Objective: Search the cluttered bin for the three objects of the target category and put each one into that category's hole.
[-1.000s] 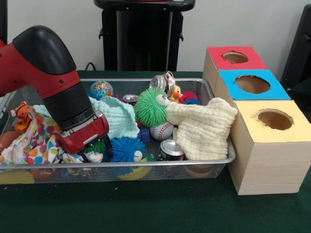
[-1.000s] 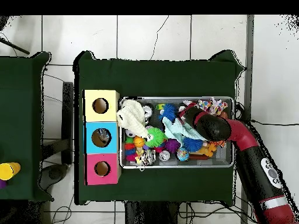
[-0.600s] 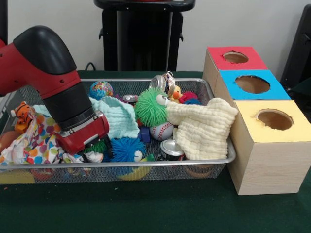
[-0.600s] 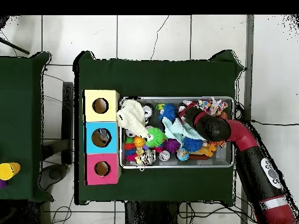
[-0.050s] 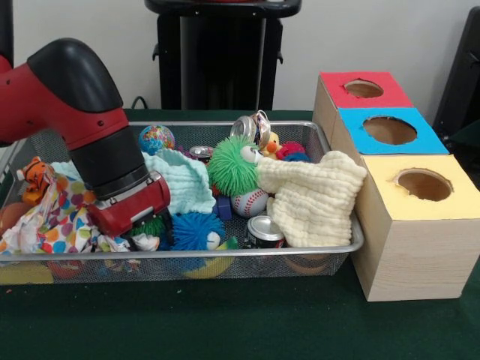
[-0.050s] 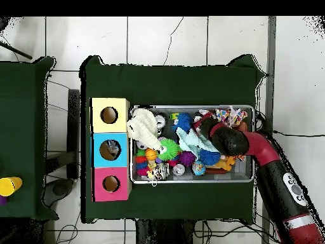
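Note:
The wire mesh bin (image 5: 341, 247) is packed with toys, cans and cloths. My gripper (image 5: 139, 223) reaches down into its left part in the front view, its tip sunk between a polka-dot cloth (image 5: 56, 214) and a blue spiky ball (image 5: 195, 229). A mint cloth (image 5: 180, 180) lies right behind it. In the overhead view the gripper (image 6: 207, 131) sits in the bin's right half. Nearby lie a green fuzzy ball (image 5: 231, 165), a baseball (image 5: 250, 202) and a drinks can (image 5: 265, 230). Three boxes with holes stand beside the bin: red (image 5: 360, 90), blue (image 5: 390, 131), yellow (image 5: 424, 187).
A cream cloth (image 5: 311, 199) drapes over the bin's corner against the yellow box. A globe ball (image 5: 156, 139), a crushed can (image 5: 244, 126) and a tiger toy (image 5: 34, 176) lie along the far and left sides. The green table (image 5: 240, 322) extends in front.
The arm has shifted slightly up and to the right in the front view; the gripper's tip stays down among the same clutter. Nothing in the bin has visibly moved.

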